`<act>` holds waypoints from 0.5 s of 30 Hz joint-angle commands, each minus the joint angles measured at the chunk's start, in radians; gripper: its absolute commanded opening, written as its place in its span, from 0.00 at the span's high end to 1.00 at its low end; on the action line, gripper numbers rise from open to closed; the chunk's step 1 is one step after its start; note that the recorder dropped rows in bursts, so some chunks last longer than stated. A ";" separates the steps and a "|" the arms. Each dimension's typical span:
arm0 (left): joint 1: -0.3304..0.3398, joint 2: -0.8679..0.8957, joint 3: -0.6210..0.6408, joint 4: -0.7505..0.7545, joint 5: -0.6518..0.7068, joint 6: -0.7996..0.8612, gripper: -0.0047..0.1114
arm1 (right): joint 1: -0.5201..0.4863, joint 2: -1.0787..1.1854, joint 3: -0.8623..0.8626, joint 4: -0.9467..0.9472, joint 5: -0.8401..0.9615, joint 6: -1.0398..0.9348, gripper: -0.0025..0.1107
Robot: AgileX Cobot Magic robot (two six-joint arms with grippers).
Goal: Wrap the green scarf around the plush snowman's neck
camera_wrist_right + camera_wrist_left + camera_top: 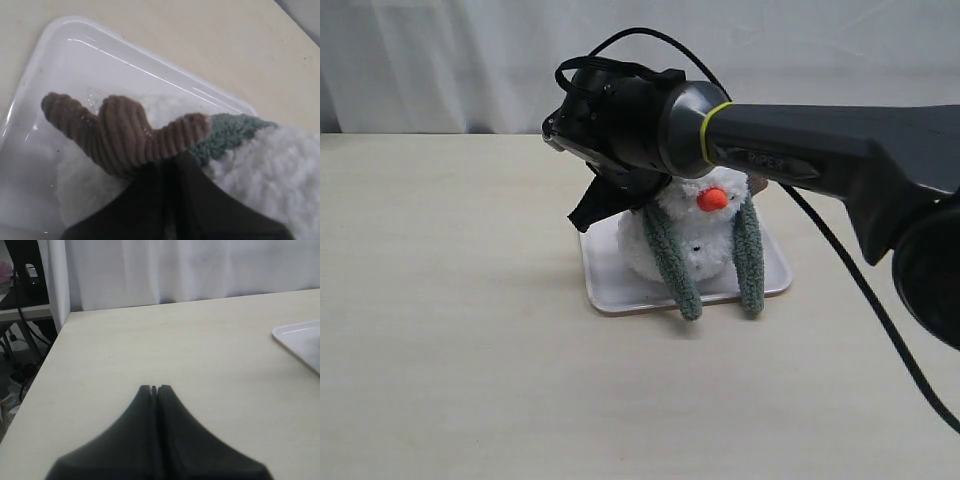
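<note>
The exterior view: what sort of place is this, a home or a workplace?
Probably a lab or test room: a bare pale table, a plain white curtain behind it, and a black robot arm reaching over a toy snowman.

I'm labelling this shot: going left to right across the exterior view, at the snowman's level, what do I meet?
right arm's tool → scarf's left hanging end → snowman's orange nose → scarf's right hanging end → black cable
</note>
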 commanded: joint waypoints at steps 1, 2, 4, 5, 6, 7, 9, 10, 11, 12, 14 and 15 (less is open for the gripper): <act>-0.003 -0.002 0.003 -0.002 -0.013 -0.002 0.96 | -0.004 0.002 -0.002 0.000 0.005 0.004 0.94; -0.003 -0.002 0.003 -0.002 -0.013 -0.002 0.96 | -0.004 -0.001 -0.002 0.000 0.008 0.004 0.94; -0.003 -0.002 0.003 -0.002 -0.013 -0.002 0.96 | -0.002 -0.011 -0.002 0.000 0.008 0.004 0.94; -0.003 -0.002 0.003 -0.002 -0.013 -0.002 0.96 | 0.000 -0.021 -0.002 0.000 0.008 0.004 0.94; -0.003 -0.002 0.003 -0.002 -0.013 -0.002 0.96 | 0.000 -0.030 -0.002 0.000 0.008 0.004 0.94; -0.003 -0.002 0.003 -0.002 -0.013 -0.002 0.96 | 0.000 -0.040 -0.002 0.002 0.008 0.004 0.94; -0.003 -0.002 0.003 -0.002 -0.013 -0.002 0.96 | 0.000 -0.071 -0.002 0.020 0.008 0.004 0.94; -0.003 -0.002 0.003 -0.002 -0.013 -0.002 0.96 | 0.000 -0.088 -0.002 0.030 0.010 0.003 0.94; -0.003 -0.002 0.003 -0.002 -0.013 -0.002 0.96 | 0.000 -0.106 -0.002 0.047 0.014 -0.011 0.94; -0.003 -0.002 0.003 -0.002 -0.013 -0.002 0.96 | 0.000 -0.124 -0.002 0.070 0.016 -0.032 0.94; -0.003 -0.002 0.003 -0.002 -0.013 -0.002 0.96 | 0.000 -0.161 -0.002 0.120 0.020 -0.076 0.94; -0.003 -0.002 0.003 -0.002 -0.013 -0.002 0.96 | 0.000 -0.176 -0.002 0.136 0.020 -0.091 0.94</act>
